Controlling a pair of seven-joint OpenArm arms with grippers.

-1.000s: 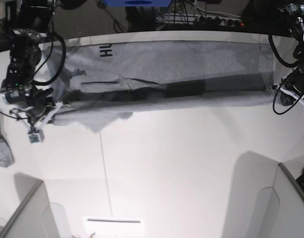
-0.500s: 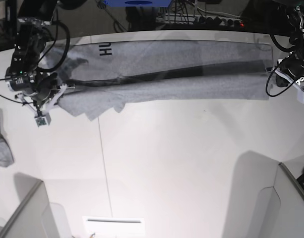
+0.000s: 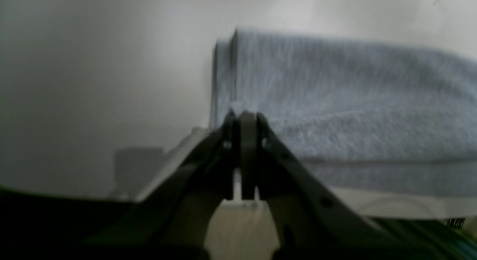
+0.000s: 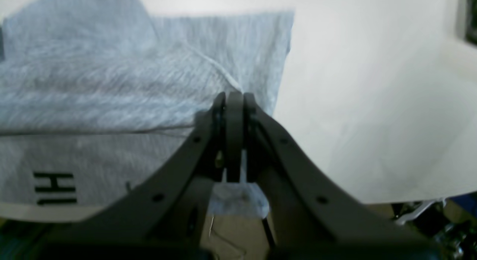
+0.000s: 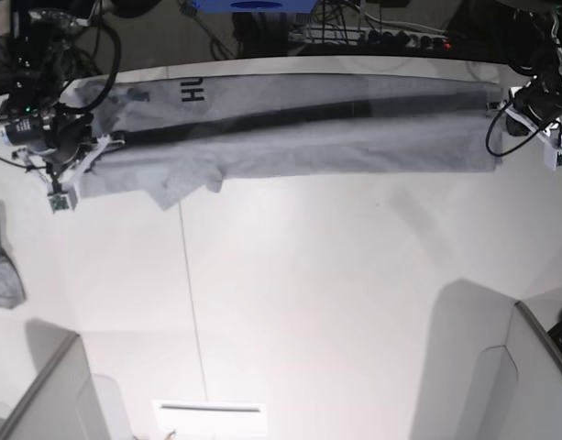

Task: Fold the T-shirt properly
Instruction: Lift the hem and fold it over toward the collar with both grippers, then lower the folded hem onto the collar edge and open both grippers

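Heather-grey, the T-shirt (image 5: 299, 133) lies stretched with its long axis running straight between the left gripper (image 3: 242, 114) and right gripper (image 4: 229, 98), each pinched tight on one end.

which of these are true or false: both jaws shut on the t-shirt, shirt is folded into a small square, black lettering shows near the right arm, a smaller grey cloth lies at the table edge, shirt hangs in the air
1. Both grippers' jaws are shut on the T-shirt: true, left gripper and right gripper each pinch an end.
2. Folded into a small square: false, it stretches long across the table.
3. Black lettering shows near the right arm: true.
4. A smaller grey cloth lies at the table edge: true.
5. Shirt hangs in the air: false, only part of it is raised off the table.
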